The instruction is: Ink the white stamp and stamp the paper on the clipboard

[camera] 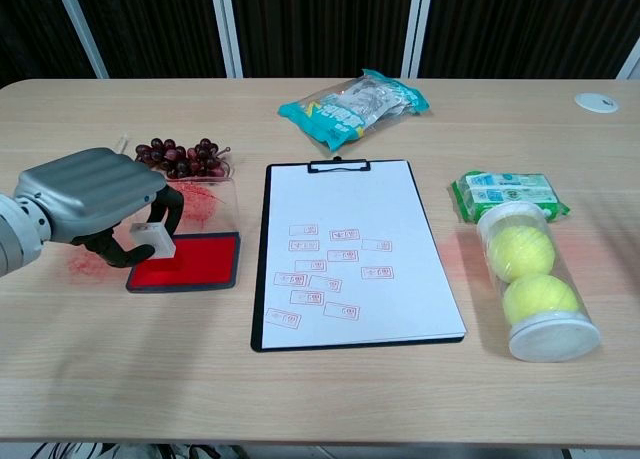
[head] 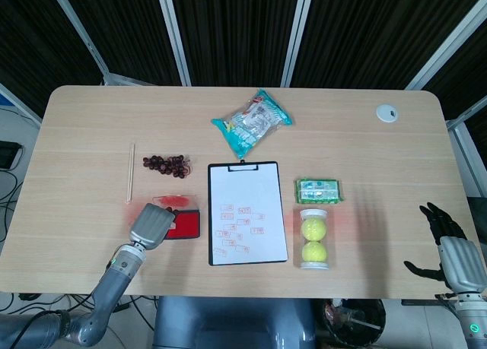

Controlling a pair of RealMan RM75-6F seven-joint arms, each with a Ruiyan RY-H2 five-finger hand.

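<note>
The white stamp (camera: 152, 238), pinched in the left hand (camera: 95, 201), hangs over the red ink pad (camera: 188, 260), the clipboard paper (camera: 345, 249) lying at its three o'clock.

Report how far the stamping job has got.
Done: the paper on the clipboard already carries many red marks. In hand: the left robot hand holds the white stamp at the red ink pad. Left: carry it over and press it on the paper. The right robot hand is idle.
</note>
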